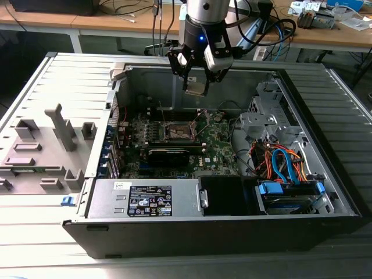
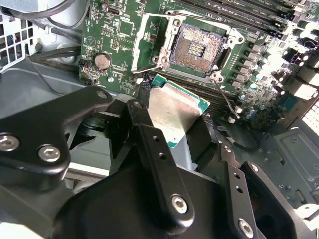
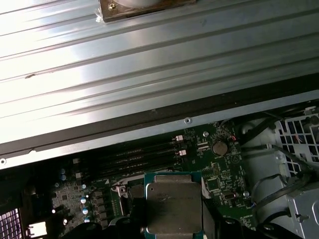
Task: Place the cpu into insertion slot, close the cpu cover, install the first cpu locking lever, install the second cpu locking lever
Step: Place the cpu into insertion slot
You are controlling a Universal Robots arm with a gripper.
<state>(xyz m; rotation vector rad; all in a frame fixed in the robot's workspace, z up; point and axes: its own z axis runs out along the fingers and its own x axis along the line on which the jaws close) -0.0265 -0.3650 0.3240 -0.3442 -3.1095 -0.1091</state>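
Observation:
In the exterior view my gripper (image 1: 196,86) hangs above the open computer case, shut on the cpu (image 1: 196,89), a small flat chip with a silver-grey top. Both wrist views show the cpu (image 2: 173,107) (image 3: 173,204) clamped by its edges between black fingers (image 2: 142,117). Below it on the green motherboard lies the insertion slot (image 2: 198,49) (image 1: 180,131), its dark centre uncovered. The cpu cover (image 2: 149,44), a thin silvery frame, stands swung open beside the slot. A thin metal locking lever (image 2: 227,104) sticks out near the slot's corner.
Long black memory slots (image 3: 137,157) run beside the socket, and a long black card (image 1: 168,154) lies just in front of it. A power supply (image 1: 145,199) and a drive bay with blue and orange cables (image 1: 285,165) fill the case front. A grey fixture (image 1: 46,145) sits outside at the exterior view's left.

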